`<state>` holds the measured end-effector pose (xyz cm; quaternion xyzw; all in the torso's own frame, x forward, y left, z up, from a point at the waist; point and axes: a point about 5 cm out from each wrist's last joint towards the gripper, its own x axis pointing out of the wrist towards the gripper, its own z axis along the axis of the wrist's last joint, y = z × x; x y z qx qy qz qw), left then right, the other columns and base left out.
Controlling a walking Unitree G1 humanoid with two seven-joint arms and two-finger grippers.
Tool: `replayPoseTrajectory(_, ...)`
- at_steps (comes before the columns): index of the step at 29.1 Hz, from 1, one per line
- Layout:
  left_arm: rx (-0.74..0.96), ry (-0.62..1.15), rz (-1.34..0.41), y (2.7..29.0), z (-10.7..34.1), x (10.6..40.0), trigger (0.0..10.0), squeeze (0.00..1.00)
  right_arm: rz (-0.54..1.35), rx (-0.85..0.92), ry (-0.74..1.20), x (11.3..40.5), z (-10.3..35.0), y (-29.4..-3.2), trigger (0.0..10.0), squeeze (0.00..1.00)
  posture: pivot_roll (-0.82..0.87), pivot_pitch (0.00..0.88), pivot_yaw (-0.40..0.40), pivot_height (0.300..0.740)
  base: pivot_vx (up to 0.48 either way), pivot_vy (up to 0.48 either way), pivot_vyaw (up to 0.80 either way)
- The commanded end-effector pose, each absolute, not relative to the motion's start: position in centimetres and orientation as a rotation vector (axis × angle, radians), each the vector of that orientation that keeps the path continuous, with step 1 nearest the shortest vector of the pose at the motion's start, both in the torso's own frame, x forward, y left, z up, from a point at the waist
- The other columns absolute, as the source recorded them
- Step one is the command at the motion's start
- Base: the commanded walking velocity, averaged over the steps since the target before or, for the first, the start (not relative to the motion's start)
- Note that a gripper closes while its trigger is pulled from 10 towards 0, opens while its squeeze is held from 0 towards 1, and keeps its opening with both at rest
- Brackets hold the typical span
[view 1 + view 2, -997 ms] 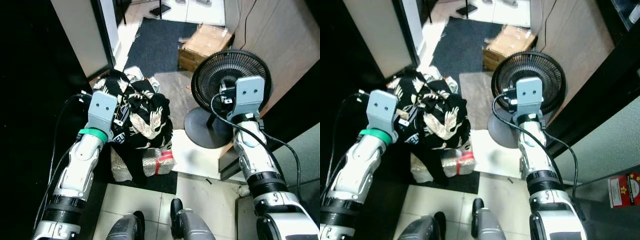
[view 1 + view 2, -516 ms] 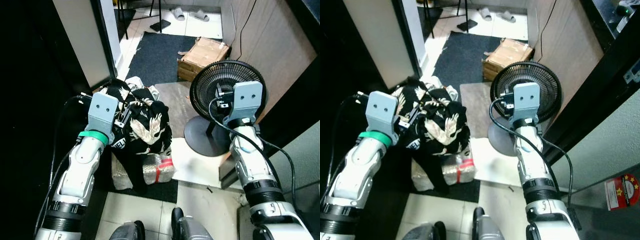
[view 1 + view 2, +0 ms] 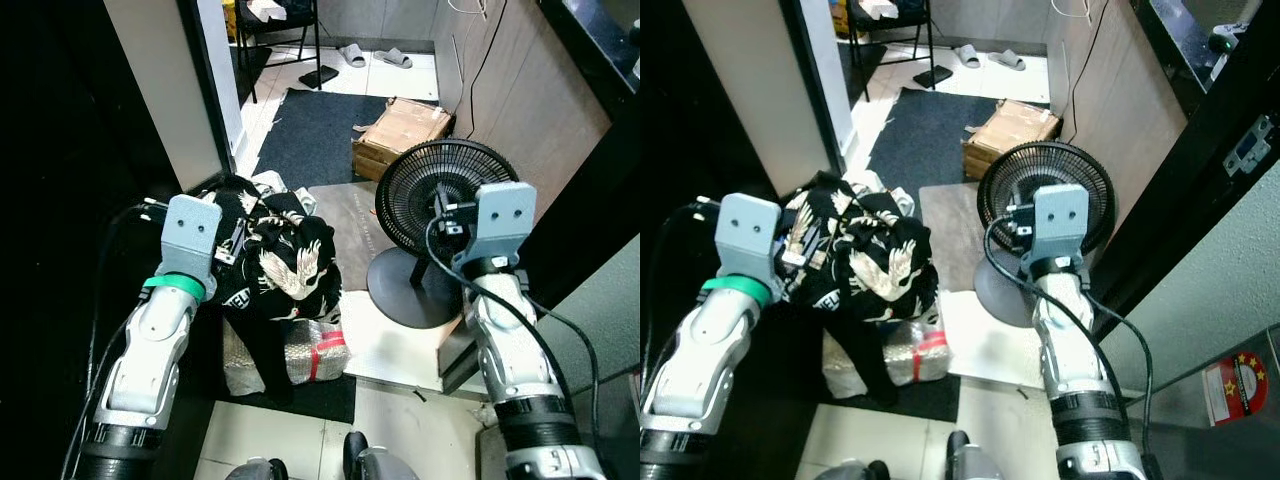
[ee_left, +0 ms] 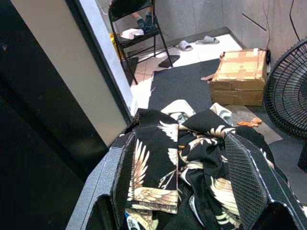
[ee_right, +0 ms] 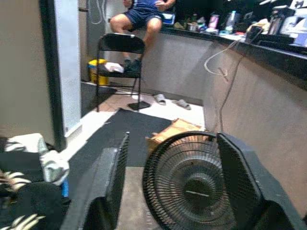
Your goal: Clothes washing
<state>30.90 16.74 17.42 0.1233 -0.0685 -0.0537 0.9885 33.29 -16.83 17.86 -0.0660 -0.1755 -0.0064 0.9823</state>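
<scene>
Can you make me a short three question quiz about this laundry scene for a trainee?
1. True or false: the left hand has its fingers spread on either side of the black patterned garment.
2. Which thing stands in front of the right hand? A) a bucket B) the black floor fan C) a washing machine
3. Fill in: beyond the fan, against the wooden wall, a cardboard ____ sits on the dark mat.

Key: 1 true. 2 B. 3 box.
</scene>
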Motion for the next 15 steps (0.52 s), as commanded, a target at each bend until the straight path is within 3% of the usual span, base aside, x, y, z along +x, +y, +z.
replayPoseTrajectory(1, 0.257, -0.120, -0.085, 17.17, 17.11, 30.67, 10.0, 1.00, -0.014, -0.130, -0.343, 33.23, 17.77, -16.70, 10.0, 1.00, 0.00, 0.038, 0.055, 0.740, 0.000, 0.000, 0.00)
replayPoseTrajectory(3, 0.262, -0.120, -0.078, 17.21, 17.09, 30.70, 10.0, 1.00, -0.021, -0.135, -0.342, 33.33, 17.84, -16.63, 10.0, 1.00, 0.00, 0.038, 0.055, 0.740, 0.000, 0.000, 0.00)
replayPoseTrajectory(4, 0.265, -0.121, -0.073, 17.17, 17.18, 30.77, 10.0, 0.18, -0.022, -0.135, -0.341, 33.39, 17.98, -16.48, 10.0, 0.46, 0.00, 0.034, 0.054, 0.740, 0.000, 0.000, 0.00)
replayPoseTrajectory(5, 0.269, -0.124, -0.068, 17.08, 17.29, 30.90, 10.0, 0.00, -0.019, -0.134, -0.342, 33.46, 18.10, -16.28, 10.0, 0.00, 0.01, 0.026, 0.052, 0.740, 0.000, 0.000, 0.00)
replayPoseTrajectory(15, 0.276, -0.126, -0.048, 17.22, 17.57, 31.00, 10.0, 0.00, -0.007, -0.126, -0.334, 33.37, 18.20, -15.71, 10.0, 0.00, 0.02, 0.021, 0.051, 0.740, 0.000, 0.000, 0.00)
